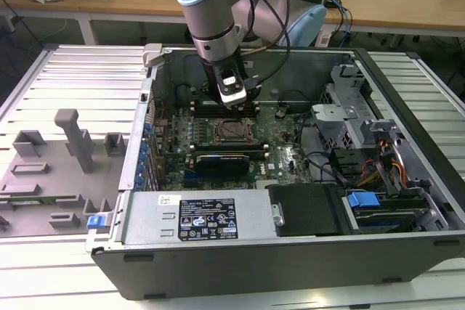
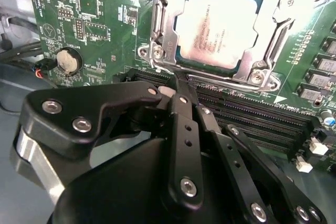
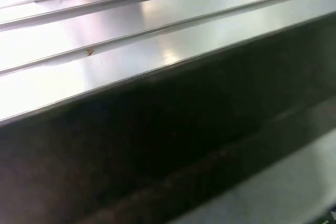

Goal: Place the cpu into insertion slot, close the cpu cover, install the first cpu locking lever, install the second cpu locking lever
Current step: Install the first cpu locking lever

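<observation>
Second wrist view: pale silver-grey square cpu (image 2: 218,27) seated under closed dark-silver frame cpu cover (image 2: 168,17); black gripper (image 2: 177,83) jaws pinched together at its edge. Exterior view: insertion slot (image 1: 234,131) mid green motherboard (image 1: 283,132).

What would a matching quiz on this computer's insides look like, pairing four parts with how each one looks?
Parts:
1. cpu
2. cpu cover
3. coin battery
4. memory slots

Looks:
A. long black rows
B. round silver disc
C. pale grey square
D. shiny frame with a square window

Pairs: 1-C, 2-D, 3-B, 4-A.
</observation>
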Tool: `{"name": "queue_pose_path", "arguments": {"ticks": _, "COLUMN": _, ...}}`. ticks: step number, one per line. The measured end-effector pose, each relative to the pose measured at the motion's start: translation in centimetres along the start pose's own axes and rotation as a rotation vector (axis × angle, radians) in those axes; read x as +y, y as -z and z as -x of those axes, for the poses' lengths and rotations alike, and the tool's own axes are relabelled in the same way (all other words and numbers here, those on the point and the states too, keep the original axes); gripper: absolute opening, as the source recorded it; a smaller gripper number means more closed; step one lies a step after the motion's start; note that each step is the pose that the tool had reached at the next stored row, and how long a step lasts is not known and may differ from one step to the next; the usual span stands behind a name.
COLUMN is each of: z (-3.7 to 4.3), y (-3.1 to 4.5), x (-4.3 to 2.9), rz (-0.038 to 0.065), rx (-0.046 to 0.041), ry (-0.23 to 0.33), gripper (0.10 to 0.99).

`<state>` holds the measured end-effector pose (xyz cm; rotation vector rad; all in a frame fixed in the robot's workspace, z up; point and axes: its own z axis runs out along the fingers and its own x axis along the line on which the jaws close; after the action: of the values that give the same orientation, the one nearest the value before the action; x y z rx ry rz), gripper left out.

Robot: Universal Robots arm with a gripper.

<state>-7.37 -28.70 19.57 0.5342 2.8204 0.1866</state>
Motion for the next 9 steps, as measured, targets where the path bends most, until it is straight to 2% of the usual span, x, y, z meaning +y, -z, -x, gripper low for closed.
{"name": "queue_pose_path", "arguments": {"ticks": 9, "z": 0.11, "y": 0.15, "x": -0.12, "rz": 0.0, "rx": -0.0001, "ry": 0.0, "gripper": 0.106}}
